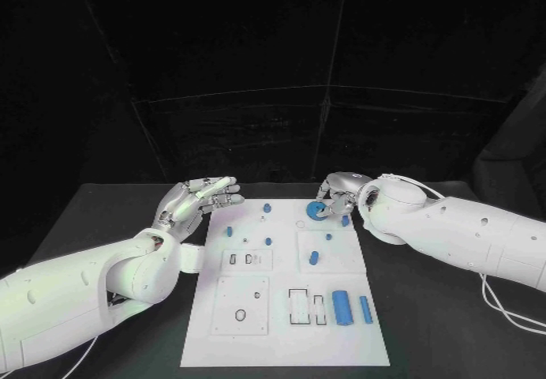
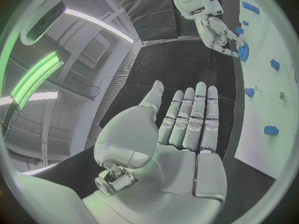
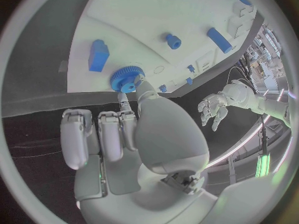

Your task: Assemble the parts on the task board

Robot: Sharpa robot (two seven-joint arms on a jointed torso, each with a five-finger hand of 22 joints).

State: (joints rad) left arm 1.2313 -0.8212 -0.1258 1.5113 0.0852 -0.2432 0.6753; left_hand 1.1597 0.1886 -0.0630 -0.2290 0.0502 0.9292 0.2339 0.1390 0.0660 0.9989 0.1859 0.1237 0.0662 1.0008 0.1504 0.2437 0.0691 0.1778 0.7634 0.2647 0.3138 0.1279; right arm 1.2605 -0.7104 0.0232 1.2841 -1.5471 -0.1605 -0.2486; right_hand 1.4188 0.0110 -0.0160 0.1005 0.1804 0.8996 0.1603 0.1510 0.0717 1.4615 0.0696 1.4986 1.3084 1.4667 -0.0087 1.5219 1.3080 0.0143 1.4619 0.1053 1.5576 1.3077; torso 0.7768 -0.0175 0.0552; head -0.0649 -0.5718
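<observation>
- The right hand (image 1: 338,197) pinches the blue gear (image 1: 316,209) between thumb and a finger at the far end of the task board (image 1: 285,347), so this hand is the nearer one.
- The gear (image 3: 127,78) hangs at the fingertips, just above the board; its short hub seems to point roughly up, away from the plate.
- The left hand (image 1: 196,202) hovers off the board's far left corner, fingers straight and apart, holding nothing.
</observation>
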